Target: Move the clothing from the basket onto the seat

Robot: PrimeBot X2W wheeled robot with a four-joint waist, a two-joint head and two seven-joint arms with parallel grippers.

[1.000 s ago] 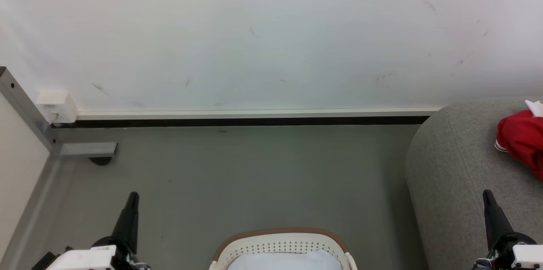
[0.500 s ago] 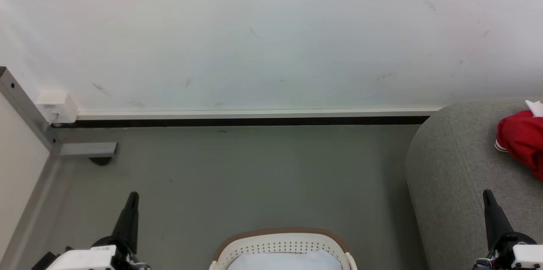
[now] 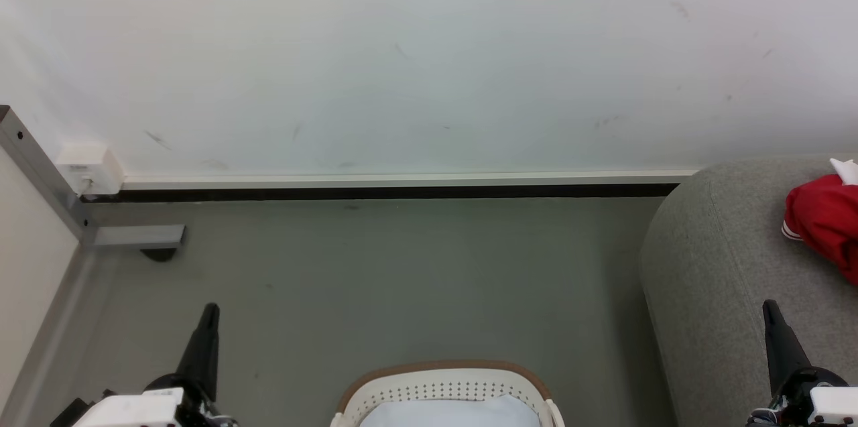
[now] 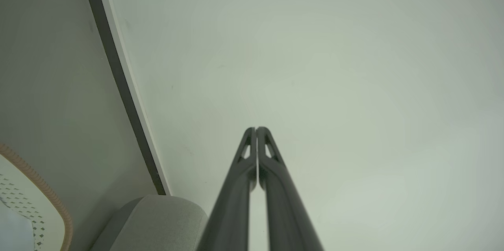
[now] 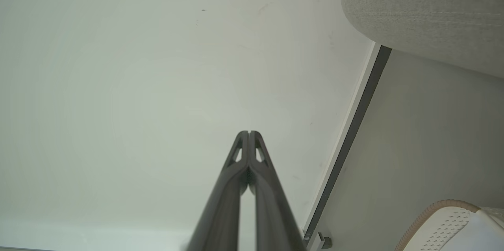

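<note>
The basket (image 3: 442, 368) sits on the floor (image 3: 402, 279) just in front of the robot, with a pale cloth (image 3: 449, 412) lying inside it. The clothing (image 3: 828, 219) is out of the basket, lying on the seat (image 3: 710, 259) well to the basket's right.

The left gripper (image 3: 210, 310) hangs to the left of the basket, apart from it. Its arm is low and its fingers point away from the robot, towards the wall (image 3: 429, 58) beyond the basket. Its wrist view shows the two fingers pressed together, tips touching, nothing between them.

The right gripper (image 3: 769, 306) holds a matching pose to the basket's right, on the seat's side, and also aims at the wall. Its fingers too are closed tip to tip and empty. Neither gripper touches the basket or the clothing.
</note>
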